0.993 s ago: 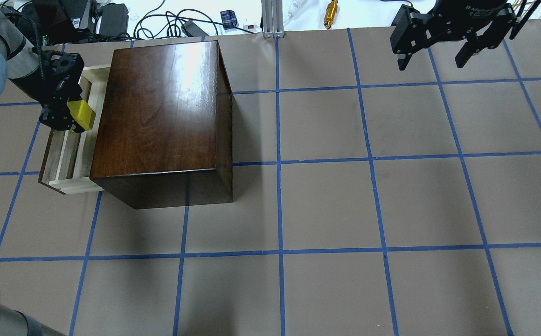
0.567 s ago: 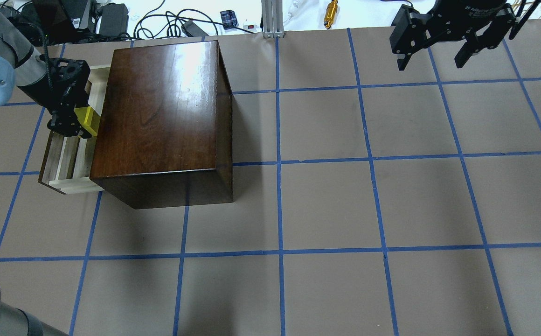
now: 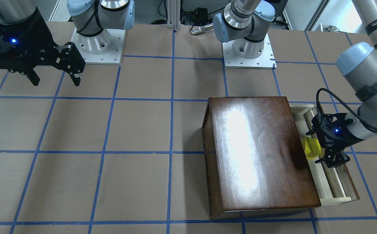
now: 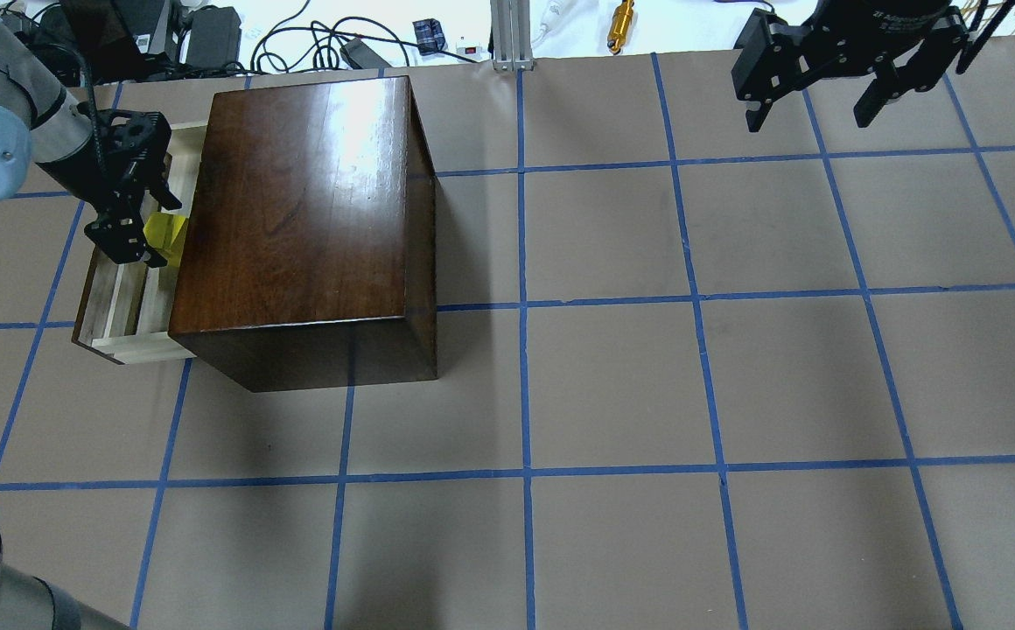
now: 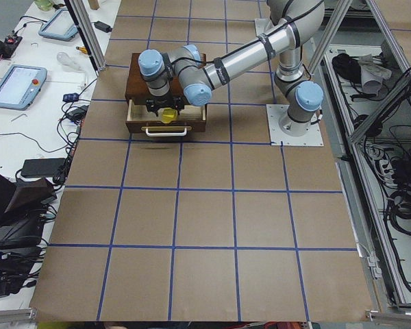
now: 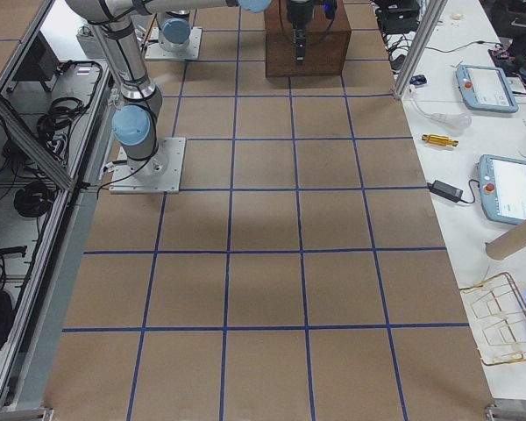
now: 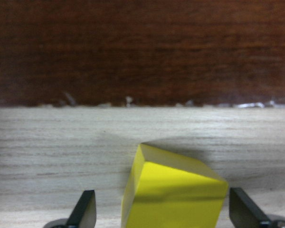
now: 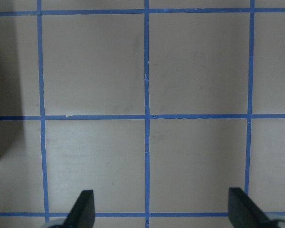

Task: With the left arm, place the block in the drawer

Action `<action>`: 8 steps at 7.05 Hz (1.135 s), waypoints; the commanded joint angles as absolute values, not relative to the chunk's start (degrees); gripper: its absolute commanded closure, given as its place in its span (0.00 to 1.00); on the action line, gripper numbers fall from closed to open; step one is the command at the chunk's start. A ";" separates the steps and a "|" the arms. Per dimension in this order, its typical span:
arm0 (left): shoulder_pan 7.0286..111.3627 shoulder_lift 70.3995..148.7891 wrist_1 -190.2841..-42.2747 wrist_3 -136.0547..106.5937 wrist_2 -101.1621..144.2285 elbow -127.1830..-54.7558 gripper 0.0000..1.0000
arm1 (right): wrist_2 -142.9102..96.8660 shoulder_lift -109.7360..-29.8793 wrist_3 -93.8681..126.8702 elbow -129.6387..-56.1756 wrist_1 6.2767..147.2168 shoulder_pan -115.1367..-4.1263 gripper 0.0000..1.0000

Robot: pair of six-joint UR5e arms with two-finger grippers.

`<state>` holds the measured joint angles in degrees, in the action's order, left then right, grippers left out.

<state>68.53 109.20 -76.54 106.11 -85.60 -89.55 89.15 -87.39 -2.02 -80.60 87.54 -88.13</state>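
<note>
I see the bright yellow block (image 7: pixel 173 190) tilted on the drawer (image 4: pixel 136 346) floor just beside the dark box (image 4: pixel 297 210), between the spread fingers of the left pincer (image 4: pixel 153 229). The right pincer (image 4: pixel 809 121), also spread, hangs far from the box over the brown, blue-taped bench (image 4: pixel 612 376).

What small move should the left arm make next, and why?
Probably raise the left pincer straight up. Its fingers stand open on either side of the block, which seems to rest tilted on the drawer floor, so the placing looks done.
</note>
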 commanded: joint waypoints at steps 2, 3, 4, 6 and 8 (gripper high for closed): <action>68.55 106.70 -88.20 89.97 -85.60 -80.89 0.00 | 89.21 -87.36 -2.02 -80.60 87.54 -88.15 0.00; 69.77 105.83 -91.55 81.21 -85.61 -78.42 0.00 | 89.12 -87.45 -2.02 -80.60 87.54 -88.15 0.00; 74.14 103.99 -93.50 71.90 -86.30 -77.18 0.00 | 89.12 -87.36 -2.02 -80.60 87.54 -88.07 0.00; 82.67 102.05 -96.32 53.69 -86.48 -77.08 0.00 | 89.12 -87.45 -2.02 -80.60 87.54 -88.07 0.00; 86.55 100.99 -96.50 37.18 -88.57 -77.61 0.00 | 89.12 -87.45 -1.93 -80.60 87.54 -88.15 0.00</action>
